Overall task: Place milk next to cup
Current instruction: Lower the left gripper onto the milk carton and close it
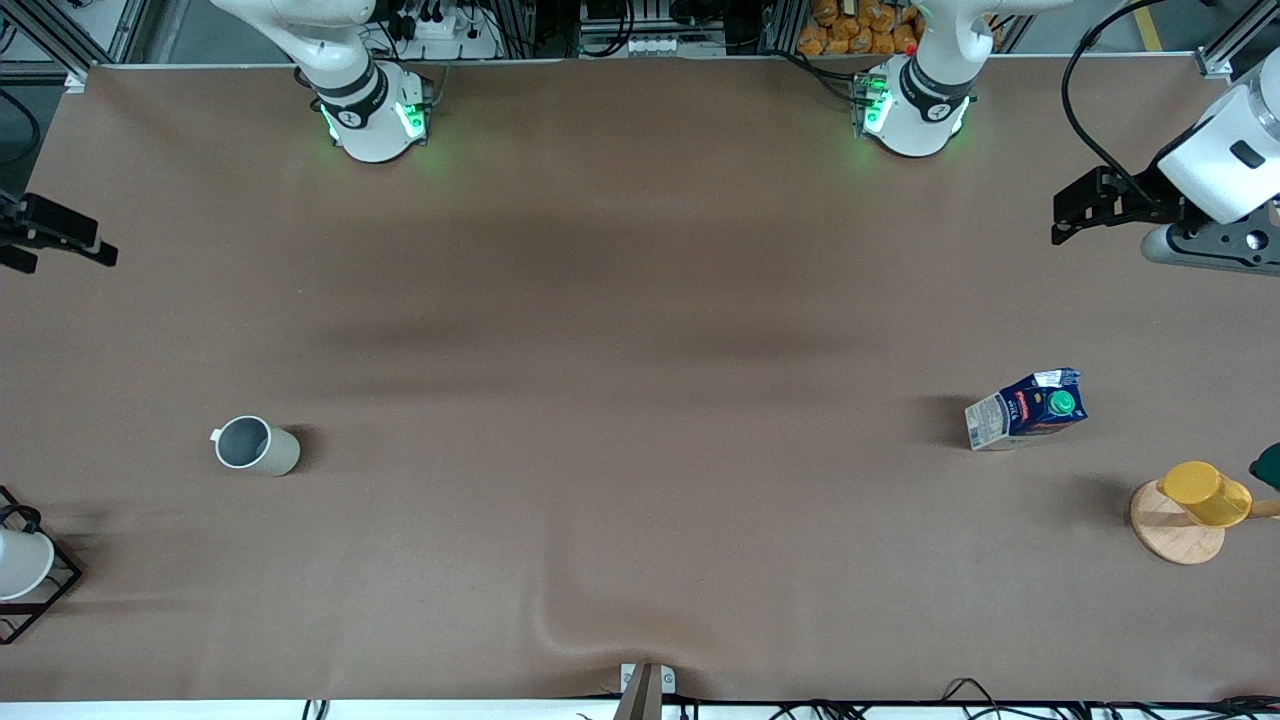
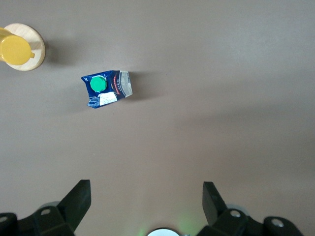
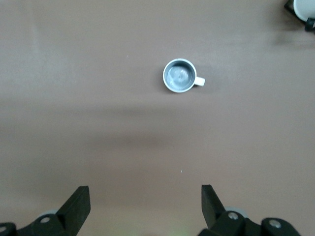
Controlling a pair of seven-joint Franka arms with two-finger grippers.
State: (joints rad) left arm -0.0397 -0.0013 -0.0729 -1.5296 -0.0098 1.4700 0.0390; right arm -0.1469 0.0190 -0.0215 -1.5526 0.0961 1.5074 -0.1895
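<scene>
The milk is seen upright on the desk toward the left arm's end, well apart from the cup. Left hand and right hand are held wide, empty, above the desk.

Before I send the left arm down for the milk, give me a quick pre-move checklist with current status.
1. Left tool open: ok, fingers spread wide, holding nothing.
2. Milk upright and free: ok, green cap on top, nothing touching it.
3. Left tool lined up over the milk: not ok, the carton sits off-centre in the left wrist view.
4. Obstacle check: the yellow cup on its wooden mug tree stands apart from the milk, ok.
5. Cup upright at the right arm's end: ok.
6. Right tool clear: ok, open and waiting.
</scene>
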